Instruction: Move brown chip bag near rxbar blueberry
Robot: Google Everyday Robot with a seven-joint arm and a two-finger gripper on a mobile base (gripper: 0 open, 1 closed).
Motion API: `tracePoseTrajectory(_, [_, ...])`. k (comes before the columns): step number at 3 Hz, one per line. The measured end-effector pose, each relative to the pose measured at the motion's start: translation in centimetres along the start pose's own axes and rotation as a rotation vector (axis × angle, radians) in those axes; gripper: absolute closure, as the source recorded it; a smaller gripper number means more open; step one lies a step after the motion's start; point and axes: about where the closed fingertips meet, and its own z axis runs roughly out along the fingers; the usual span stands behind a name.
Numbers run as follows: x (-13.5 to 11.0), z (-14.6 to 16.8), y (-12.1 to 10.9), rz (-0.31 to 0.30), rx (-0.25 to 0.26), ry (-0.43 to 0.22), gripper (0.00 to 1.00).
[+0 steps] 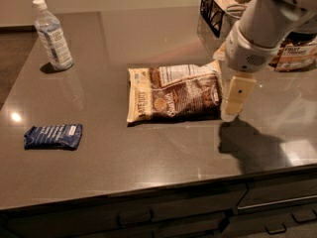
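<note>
The brown chip bag [173, 92] lies flat in the middle of the dark countertop [148, 152], with cream edges and white script. The rxbar blueberry [53, 136], a small dark-blue wrapper with a white patch, lies near the front left, well apart from the bag. My gripper [233, 103] hangs from the white arm just beyond the bag's right edge, close above the counter, its cream finger pointing down.
A clear water bottle [52, 33] stands at the back left. A black wire basket [218, 9] with a glass jar stands at the back right, and a snack packet [297, 53] lies at the far right. The counter's front edge runs below the gripper.
</note>
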Motion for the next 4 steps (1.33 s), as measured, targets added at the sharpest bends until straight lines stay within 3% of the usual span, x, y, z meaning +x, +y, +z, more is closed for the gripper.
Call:
tracePoseTrajectory(2, [-2.0, 3.3, -1.4, -0.031, -0.014, -0.026, 0.0])
tracePoseTrajectory(3, [-2.7, 4.2, -1.4, -0.041, -0.032, -0.026, 0.17])
tracePoseTrajectory(4, [-3.5, 4.4, -1.1, -0.049, -0.046, -0.035, 0.41])
